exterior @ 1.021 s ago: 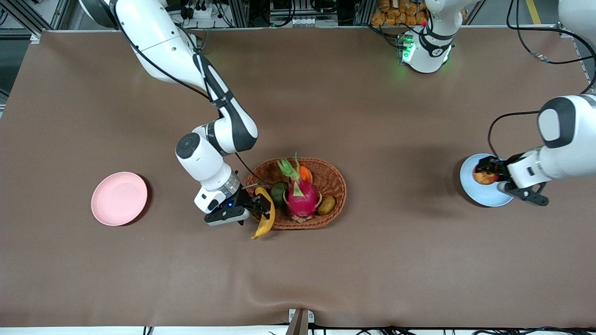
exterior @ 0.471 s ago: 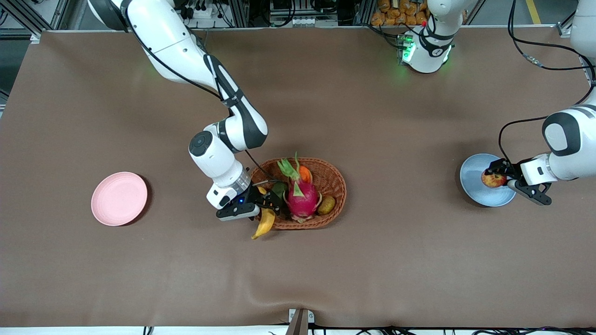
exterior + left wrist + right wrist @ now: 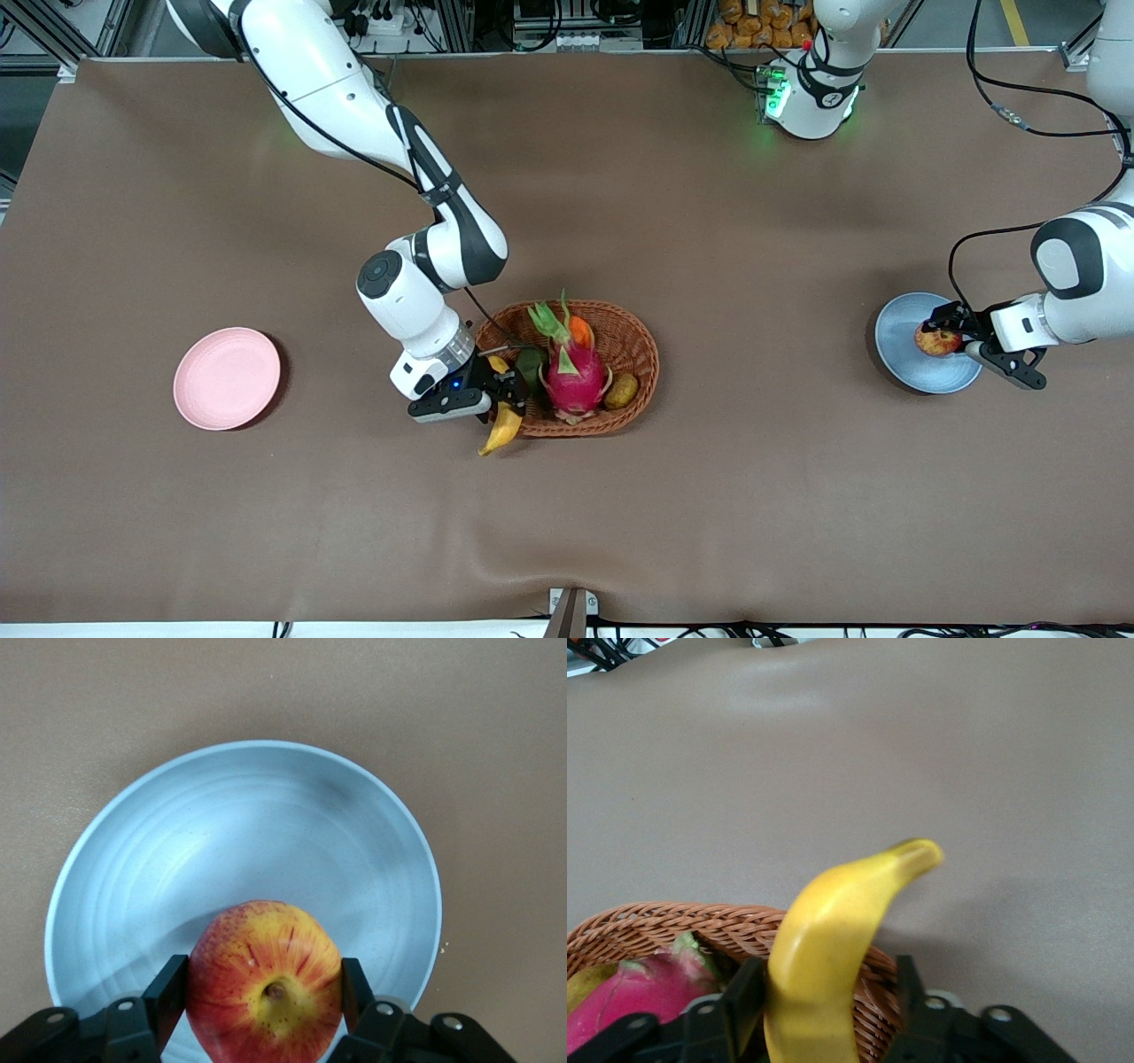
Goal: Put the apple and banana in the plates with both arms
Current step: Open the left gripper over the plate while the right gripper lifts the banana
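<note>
Left gripper [image 3: 264, 1005] clamped on apple [image 3: 264, 983] over blue plate [image 3: 266, 824]: firm, smooth, roll-prone. Right gripper [image 3: 824, 1005] straddling banana [image 3: 833, 939] mid-length at basket [image 3: 700, 921] rim, grasp not confirmed: soft, bruisable.

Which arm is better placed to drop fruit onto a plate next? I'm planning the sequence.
Left. Its end effector holds the apple over the blue plate; the right end effector is at the basket.

Readable text: we found none on the table [image 3: 709, 496], the plates or the arms.
Labels, numbers: we read none.
</note>
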